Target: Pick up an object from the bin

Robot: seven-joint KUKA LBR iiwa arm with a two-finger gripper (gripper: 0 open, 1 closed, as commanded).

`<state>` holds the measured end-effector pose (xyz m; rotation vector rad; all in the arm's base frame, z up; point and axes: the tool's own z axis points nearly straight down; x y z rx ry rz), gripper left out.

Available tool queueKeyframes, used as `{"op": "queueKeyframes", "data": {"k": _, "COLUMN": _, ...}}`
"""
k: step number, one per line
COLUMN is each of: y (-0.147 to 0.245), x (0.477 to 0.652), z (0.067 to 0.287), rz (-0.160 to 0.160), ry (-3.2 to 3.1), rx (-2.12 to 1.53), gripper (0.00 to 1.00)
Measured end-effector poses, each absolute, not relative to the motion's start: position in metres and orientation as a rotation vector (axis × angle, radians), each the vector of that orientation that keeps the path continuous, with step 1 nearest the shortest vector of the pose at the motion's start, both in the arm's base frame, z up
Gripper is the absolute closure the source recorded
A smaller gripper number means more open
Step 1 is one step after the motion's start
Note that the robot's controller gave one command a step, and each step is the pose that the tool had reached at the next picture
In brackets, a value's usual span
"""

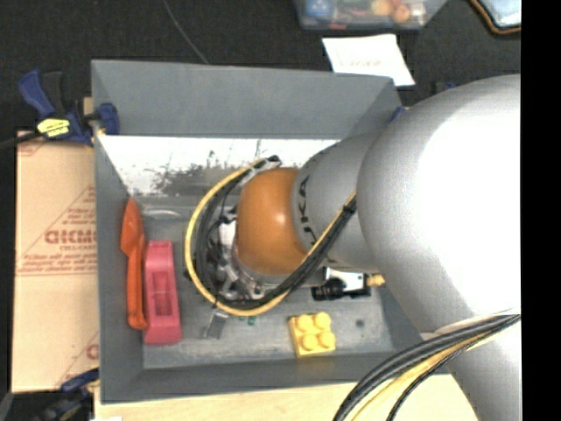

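Camera view: gripper (221, 310) hangs low beside the pink rectangular plastic block (161, 292), probably lining up a grab; open or closed, can't tell.

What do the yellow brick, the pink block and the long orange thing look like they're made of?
Yellow brick: hard moulded plastic, going by its round studs. Pink block: probably plastic too, matte, with a moulded slot. Long orange thing: plastic or perhaps rubber; cannot tell.

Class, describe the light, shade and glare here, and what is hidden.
Camera view: glare whitens the bin's far wall; the arm shades the floor beneath it and hides the bin's middle; the pink block and yellow brick lie unshaded.
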<state>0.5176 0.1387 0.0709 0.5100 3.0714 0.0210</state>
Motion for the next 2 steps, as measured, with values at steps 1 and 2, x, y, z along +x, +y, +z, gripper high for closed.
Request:
{"op": "queueKeyframes", "data": {"k": 1, "y": 0.1107, "x": 0.5294, "z": 0.0719, "rz": 0.020, "ry": 3.045, "rx": 0.709, "gripper": 1.00}}
{"op": "queueKeyframes", "data": {"k": 2, "y": 0.1107, "x": 0.5293, "z": 0.0719, "rz": 0.019, "ry": 3.045, "rx": 0.709, "gripper": 1.00}}
